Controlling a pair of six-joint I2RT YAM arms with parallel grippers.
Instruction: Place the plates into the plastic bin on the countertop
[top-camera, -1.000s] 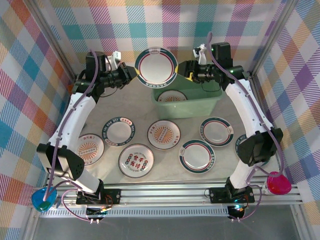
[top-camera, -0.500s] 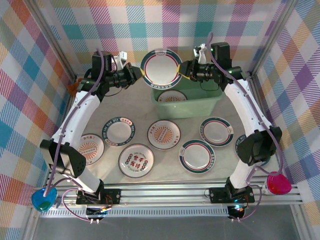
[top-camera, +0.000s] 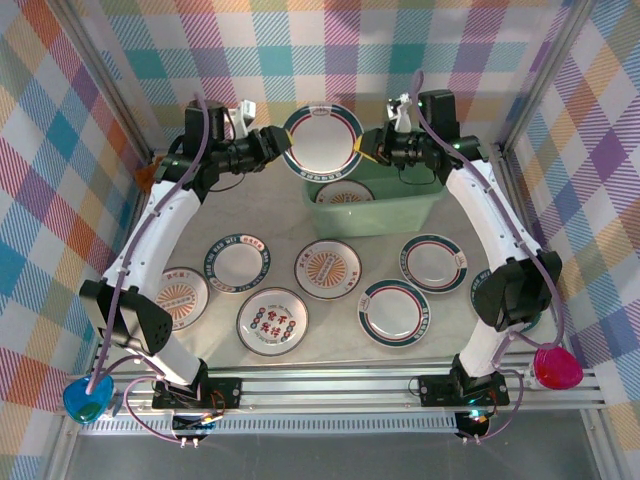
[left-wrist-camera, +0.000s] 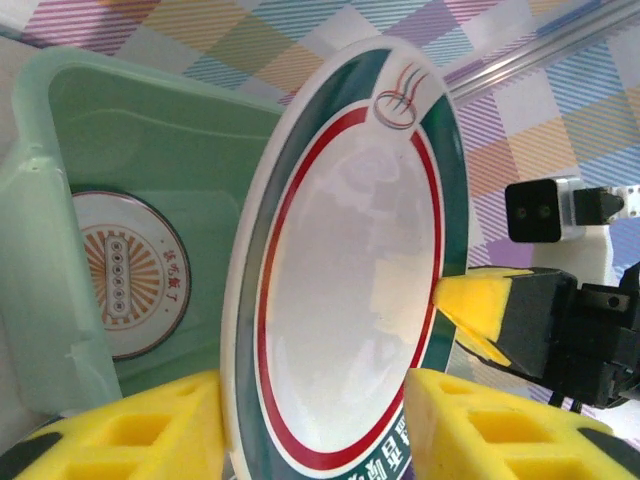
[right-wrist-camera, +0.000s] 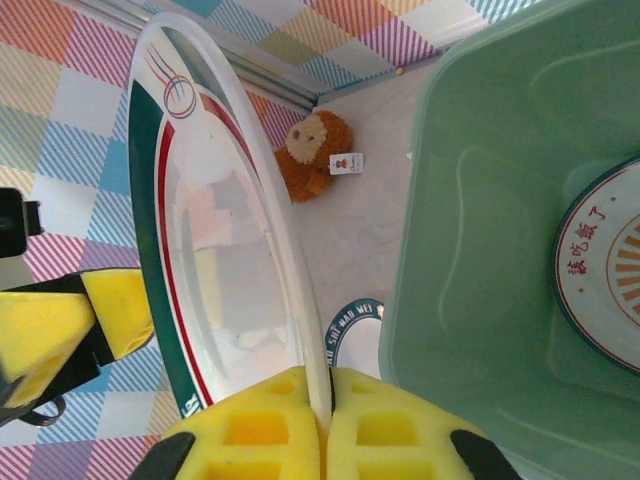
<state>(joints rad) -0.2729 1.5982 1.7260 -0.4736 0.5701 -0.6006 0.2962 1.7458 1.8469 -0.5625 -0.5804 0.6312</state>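
Overhead: plate (top-camera: 322, 141) held on edge above bin (top-camera: 372, 195), left claw (top-camera: 277, 146) and right claw (top-camera: 368, 147) at opposite rims.

Left wrist: pads astride rim.

Right wrist: pads (right-wrist-camera: 385, 425) pinching rim; bin (right-wrist-camera: 500, 230) just beside.

Nine plates: seven on the bench (top-camera: 450, 320), one in the bin (top-camera: 372, 205), one held aloft (top-camera: 321, 141). One bin. Two tools.
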